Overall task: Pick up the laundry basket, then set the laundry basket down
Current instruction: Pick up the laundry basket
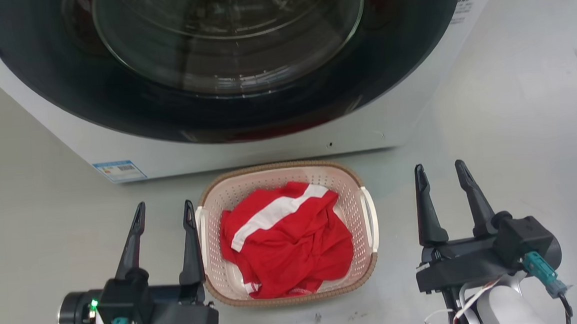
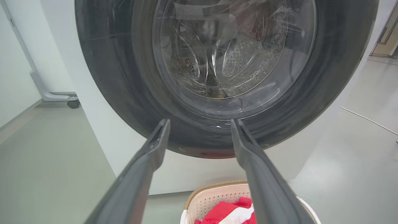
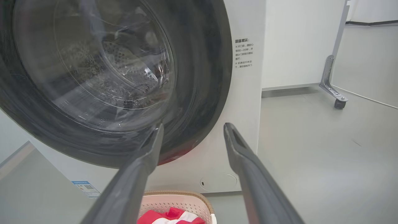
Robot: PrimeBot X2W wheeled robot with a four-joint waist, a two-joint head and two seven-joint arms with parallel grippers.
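There is one laundry basket (image 1: 274,166), sitting on the floor (image 1: 516,118) just in front of the single front-loading washing machine (image 1: 242,59), between my two grippers. The left gripper (image 1: 165,205) and the right gripper (image 1: 440,166) both have their fingers spread, with nothing between them.

The basket is thin perforated plastic and holds what looks like one red garment with a white stripe (image 1: 288,237). I judge it light but flexible, so squeezing the walls would bow them. The two white side handles, the left handle (image 1: 199,222) and the right handle (image 1: 370,217), are the firmer places to take hold.

My left inner finger overlaps the left handle in the head view, and I cannot tell whether it touches. The right gripper is clearly apart from its handle.
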